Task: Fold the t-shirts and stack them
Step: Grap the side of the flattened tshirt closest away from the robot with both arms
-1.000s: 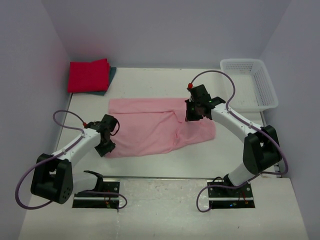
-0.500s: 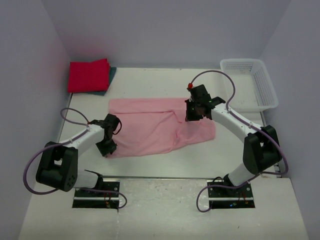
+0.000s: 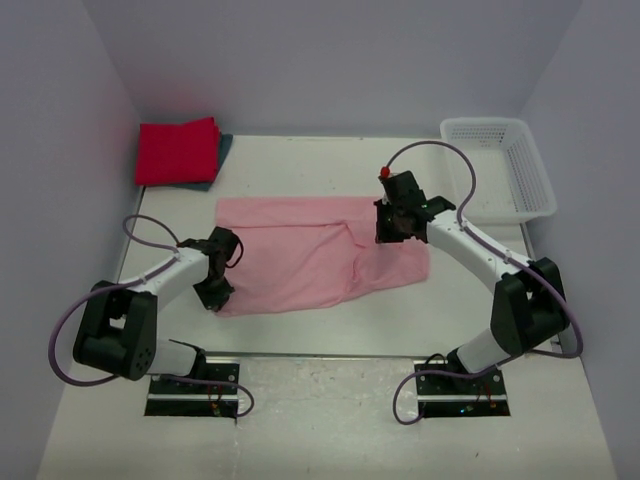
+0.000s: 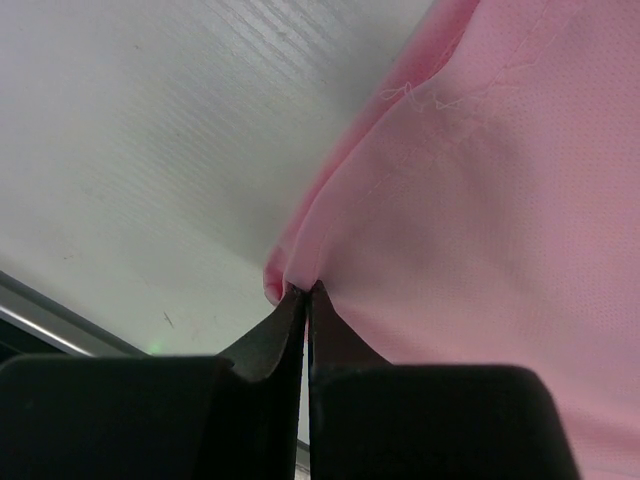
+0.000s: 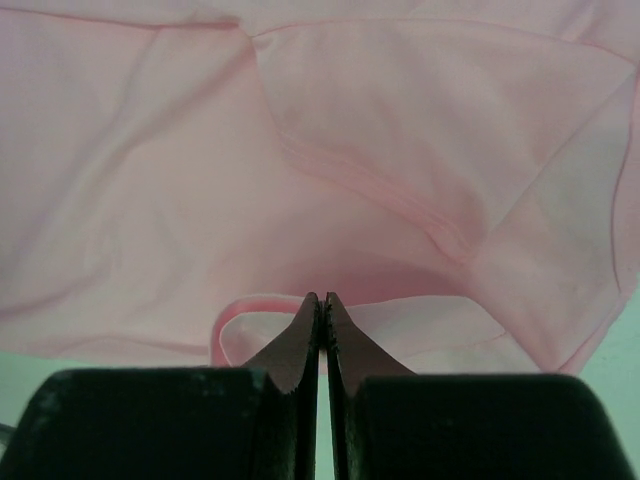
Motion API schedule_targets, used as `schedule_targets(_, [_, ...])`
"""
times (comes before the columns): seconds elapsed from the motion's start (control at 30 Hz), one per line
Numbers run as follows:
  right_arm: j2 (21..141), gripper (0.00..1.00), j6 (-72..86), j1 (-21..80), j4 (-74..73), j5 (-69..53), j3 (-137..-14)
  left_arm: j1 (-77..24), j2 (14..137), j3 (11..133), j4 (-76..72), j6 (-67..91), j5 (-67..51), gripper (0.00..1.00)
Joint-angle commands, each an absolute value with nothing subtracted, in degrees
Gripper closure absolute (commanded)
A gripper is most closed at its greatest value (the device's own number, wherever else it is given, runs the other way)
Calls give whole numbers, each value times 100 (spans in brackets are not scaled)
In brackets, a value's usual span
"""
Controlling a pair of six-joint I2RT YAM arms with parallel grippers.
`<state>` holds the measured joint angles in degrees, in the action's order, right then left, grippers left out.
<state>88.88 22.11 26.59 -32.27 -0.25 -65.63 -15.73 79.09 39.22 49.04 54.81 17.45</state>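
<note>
mostly hidden: teal t-shirt (image 3: 225, 146) under red t-shirt (image 3: 178, 151) | cropped: pink t-shirt (image 4: 480, 200)

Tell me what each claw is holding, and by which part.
Left claw: the pink t-shirt, pinched at its near left corner. Right claw: the same shirt, pinched on a raised fold toward its right end.

The left arm (image 3: 165, 275) stretches low from its base, and the left gripper (image 3: 213, 292) is tipped downward with its jaws pressed together on an edge of the pink shirt (image 3: 300, 255). The right arm (image 3: 470, 245) reaches forward and inward with its elbow bent. The right gripper (image 3: 390, 232) points down, jaws likewise closed on a fold of that shirt.
</note>
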Motion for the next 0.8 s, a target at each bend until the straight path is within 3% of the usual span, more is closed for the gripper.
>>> schedule_targets(0.0, [8421, 100, 2259, 2646, -3313, 404, -6592, -1485, 7761, 3946, 4755, 5344, 1635, 100])
schedule_targets(0.4, [7972, 100, 2303, 2347, -3726, 984, -6618, -1468, 7340, 4315, 4886, 5150, 1441, 100])
schedule_targets(0.77, [8252, 100, 2224, 2162, -3981, 1160, -7057, -1319, 6829, 4939, 5326, 4984, 1995, 100])
